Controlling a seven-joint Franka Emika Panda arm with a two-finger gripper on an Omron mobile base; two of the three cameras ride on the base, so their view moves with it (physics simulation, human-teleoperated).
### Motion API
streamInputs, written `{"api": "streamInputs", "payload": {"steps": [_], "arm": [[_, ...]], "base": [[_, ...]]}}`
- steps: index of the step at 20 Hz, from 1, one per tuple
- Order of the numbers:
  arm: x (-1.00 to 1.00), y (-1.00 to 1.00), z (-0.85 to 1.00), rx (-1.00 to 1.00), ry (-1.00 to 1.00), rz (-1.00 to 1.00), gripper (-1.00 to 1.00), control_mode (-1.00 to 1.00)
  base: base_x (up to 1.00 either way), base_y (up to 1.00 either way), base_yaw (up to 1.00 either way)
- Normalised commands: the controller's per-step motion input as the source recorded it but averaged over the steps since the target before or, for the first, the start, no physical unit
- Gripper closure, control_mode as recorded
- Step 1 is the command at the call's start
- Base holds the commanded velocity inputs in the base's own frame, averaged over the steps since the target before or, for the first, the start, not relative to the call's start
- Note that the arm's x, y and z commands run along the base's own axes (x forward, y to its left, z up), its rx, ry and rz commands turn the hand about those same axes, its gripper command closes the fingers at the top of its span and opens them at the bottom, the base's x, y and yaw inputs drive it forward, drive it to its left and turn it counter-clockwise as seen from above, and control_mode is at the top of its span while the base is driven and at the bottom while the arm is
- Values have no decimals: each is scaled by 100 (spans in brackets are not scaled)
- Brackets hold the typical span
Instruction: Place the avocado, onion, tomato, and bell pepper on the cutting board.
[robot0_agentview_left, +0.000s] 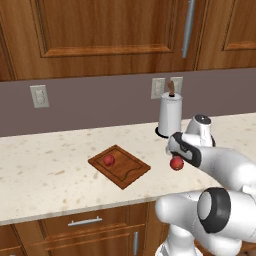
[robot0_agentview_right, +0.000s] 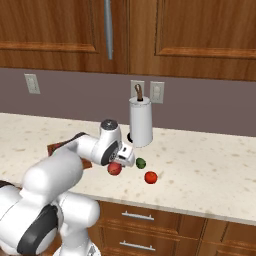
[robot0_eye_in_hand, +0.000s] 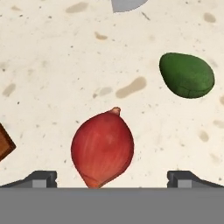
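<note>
Clearly the wide-open gripper (robot0_eye_in_hand: 111, 177) hangs over the onion (robot0_eye_in_hand: 103, 149) on the worktop (robot0_eye_in_hand: 52, 65); closing off-center could squirt it toward the avocado (robot0_eye_in_hand: 187, 75).

My pincer (robot0_eye_in_hand: 112, 181) stands wide, the onion (robot0_eye_in_hand: 103, 148) between its tips with bare desk (robot0_eye_in_hand: 52, 78) either side. The avocado (robot0_eye_in_hand: 187, 75) sits apart at two o'clock; the cutting board (robot0_eye_in_hand: 4, 142) corner intrudes at nine.

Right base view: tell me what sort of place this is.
A rendered kitchen, most likely: wooden cabinets above a speckled stone counter, a paper towel roll by the wall outlets, drawers below.
</note>
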Motion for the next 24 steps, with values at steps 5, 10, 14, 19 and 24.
{"api": "streamInputs", "payload": {"steps": [5, 10, 14, 19, 24], "arm": [[29, 0, -32, 0, 4, 0, -100, -100], [22, 0, -25, 0, 1, 0, -100, -100], [14, 0, -27, 0, 1, 0, -100, -100], [3, 0, -22, 2, 1, 0, 100, -100], [-29, -11, 0, 25, 9, -6, 100, -100]], "base": [[0, 0, 0], [0, 0, 0], [0, 0, 0], [0, 0, 0], [0, 0, 0]]}}
